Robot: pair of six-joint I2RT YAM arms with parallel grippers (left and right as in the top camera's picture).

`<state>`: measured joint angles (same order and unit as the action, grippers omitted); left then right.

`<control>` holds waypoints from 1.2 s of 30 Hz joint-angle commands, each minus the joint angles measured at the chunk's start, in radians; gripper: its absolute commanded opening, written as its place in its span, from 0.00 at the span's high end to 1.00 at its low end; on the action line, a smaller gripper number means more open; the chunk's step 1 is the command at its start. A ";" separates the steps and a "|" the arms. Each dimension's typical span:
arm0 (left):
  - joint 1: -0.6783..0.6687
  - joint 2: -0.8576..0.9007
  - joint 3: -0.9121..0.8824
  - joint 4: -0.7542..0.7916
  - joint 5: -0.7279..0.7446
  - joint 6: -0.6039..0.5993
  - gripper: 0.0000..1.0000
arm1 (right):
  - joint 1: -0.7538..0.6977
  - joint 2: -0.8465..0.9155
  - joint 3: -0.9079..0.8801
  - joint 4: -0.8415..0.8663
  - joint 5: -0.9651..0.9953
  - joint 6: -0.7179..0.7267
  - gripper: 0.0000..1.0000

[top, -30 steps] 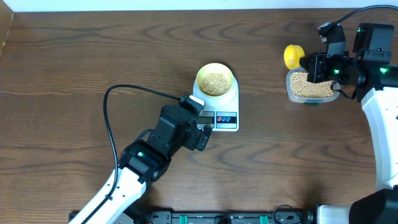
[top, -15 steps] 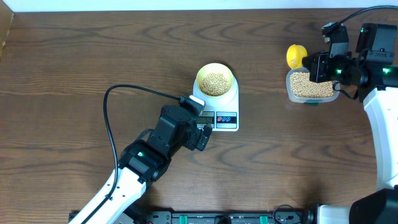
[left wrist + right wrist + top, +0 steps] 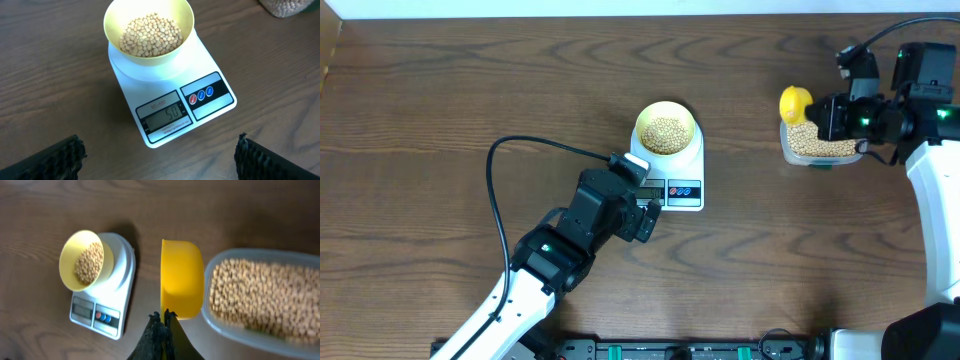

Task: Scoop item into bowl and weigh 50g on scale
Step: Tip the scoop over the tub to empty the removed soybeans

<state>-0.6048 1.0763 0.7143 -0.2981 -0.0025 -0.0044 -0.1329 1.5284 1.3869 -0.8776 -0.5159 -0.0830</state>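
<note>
Beans point(image 3: 150, 35) fill pale-yellow bowl point(image 3: 186, 20), which sits on white scale point(image 3: 210, 65) | display point(image 3: 167, 116) seems to read 50 | left gripper point(image 3: 159, 150) spread wide and empty, near scale front | right gripper point(image 3: 164, 321) clenched on yellow spoon point(image 3: 181, 277) beside clear tub point(image 3: 250, 254)

A robotics lab bench, it seems: wood-grain table point(image 3: 440, 90), white-and-black robot arm point(image 3: 555, 252), loose black cable point(image 3: 491, 190).
</note>
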 commanded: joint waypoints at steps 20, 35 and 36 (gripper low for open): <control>0.004 0.001 0.002 0.001 -0.009 -0.016 0.02 | -0.135 -0.018 0.019 -0.137 0.169 -0.052 0.99; 0.004 0.001 0.002 0.001 -0.009 -0.016 0.02 | -0.108 -0.018 0.019 -0.057 0.253 -0.314 0.99; 0.004 0.001 0.002 0.001 -0.009 -0.016 0.02 | -0.099 -0.018 0.019 -0.054 0.269 -0.330 0.99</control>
<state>-0.6044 1.0763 0.7139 -0.2981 -0.0029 -0.0044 -0.2554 1.5284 1.3869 -0.9409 -0.2802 -0.3096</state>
